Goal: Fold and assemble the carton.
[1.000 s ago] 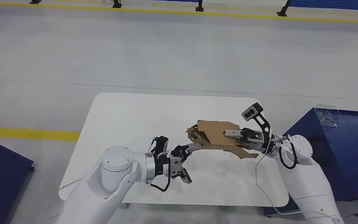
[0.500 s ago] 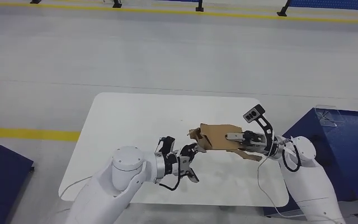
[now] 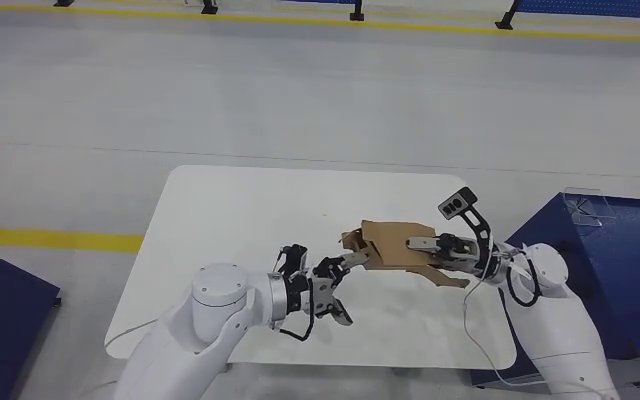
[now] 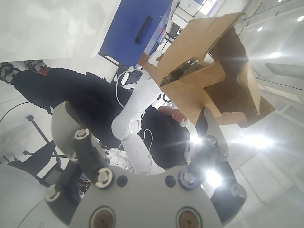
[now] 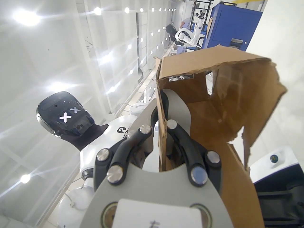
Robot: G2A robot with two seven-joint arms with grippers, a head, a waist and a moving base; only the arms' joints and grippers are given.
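Holding the carton (image 3: 395, 245) clear of the surface over the right half of the table (image 3: 240, 220), the right gripper (image 3: 428, 243) is clamped on one cardboard wall. In the right wrist view that wall runs edge-on between the two fingers (image 5: 177, 110), pinched from both sides. The carton is brown, only partly erected, and tilted. Its flaps hang loose at differing angles, and one edge is ragged and torn. It sits nearer the table's right edge than its left, roughly midway between the front and rear edges. The left gripper (image 3: 343, 288) is positioned at the carton's left end, toward the table's front edge, with its fingers spread wide apart and nothing between them. In the left wrist view, one fingertip (image 4: 205, 115) lies at the rim of a lower flap; whether it makes contact cannot be told. The other finger stands well clear of the cardboard. A blue cabinet (image 3: 590, 250) stands just beyond the table's right edge.
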